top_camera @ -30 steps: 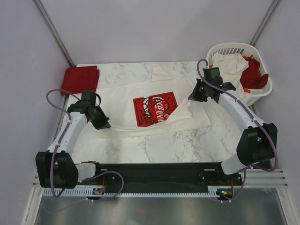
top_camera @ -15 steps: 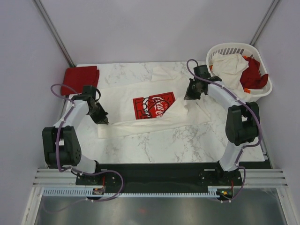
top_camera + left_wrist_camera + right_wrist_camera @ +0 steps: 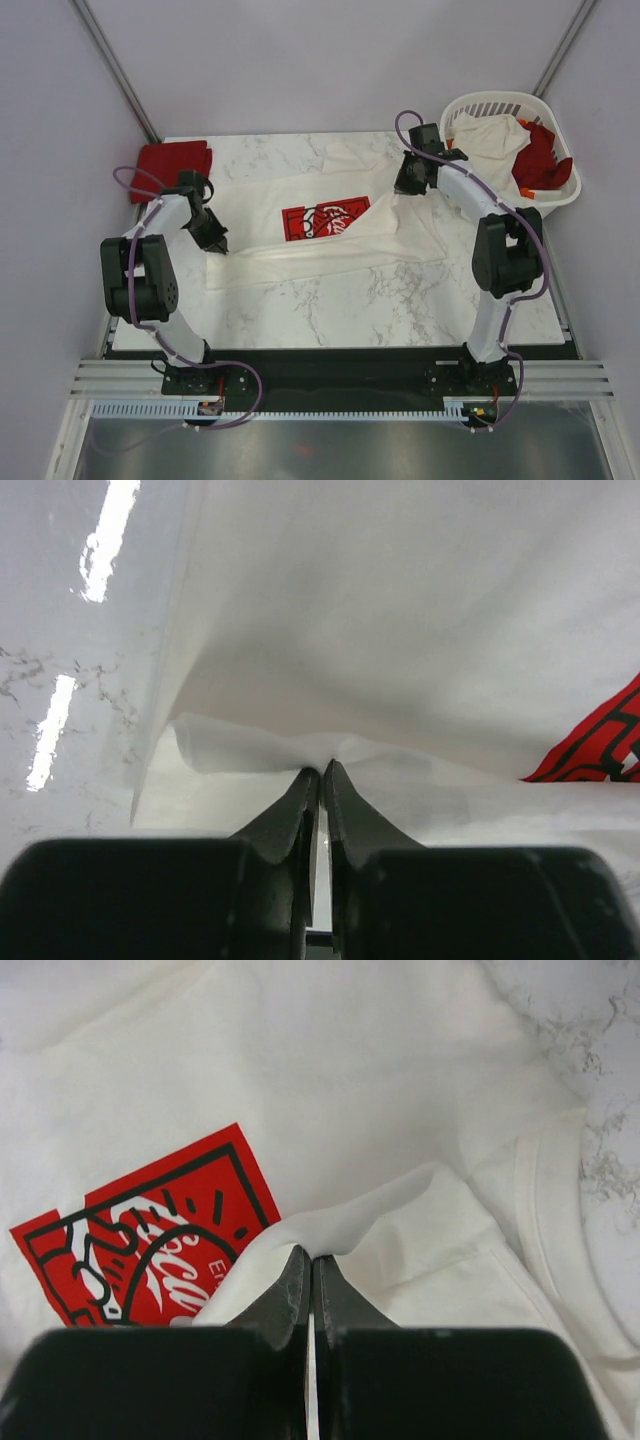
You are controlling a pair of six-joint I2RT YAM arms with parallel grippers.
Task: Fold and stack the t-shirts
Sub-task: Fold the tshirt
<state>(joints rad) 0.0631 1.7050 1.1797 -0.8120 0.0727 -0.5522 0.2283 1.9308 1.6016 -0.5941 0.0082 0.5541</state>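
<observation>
While the cream t-shirt [image 3: 330, 240] lies spread across the middle of the marble table [image 3: 350, 310], I grip it at both ends. My left gripper [image 3: 322, 772], at centre left of the overhead view, is clenched on a thin fold at the shirt's edge. In its wrist view the two fingers meet almost tip to tip, with the cloth puckered between them. My right gripper [image 3: 310, 1257], upper right of centre in the overhead view, is likewise clamped on a raised fold of the same shirt. That fold stands just right of the red graphic [image 3: 150, 1250], and a curved stitched edge runs down the right of that wrist frame. Seen from above, a flap of the shirt lies doubled over the lower part of the graphic. A folded red t-shirt [image 3: 172, 160] sits at the table's upper-left corner, apart from the cream one. In the upper right of the frame, the white laundry basket [image 3: 495, 97] holds another cream t-shirt [image 3: 490, 140] and a red t-shirt [image 3: 540, 155], bunched together.
</observation>
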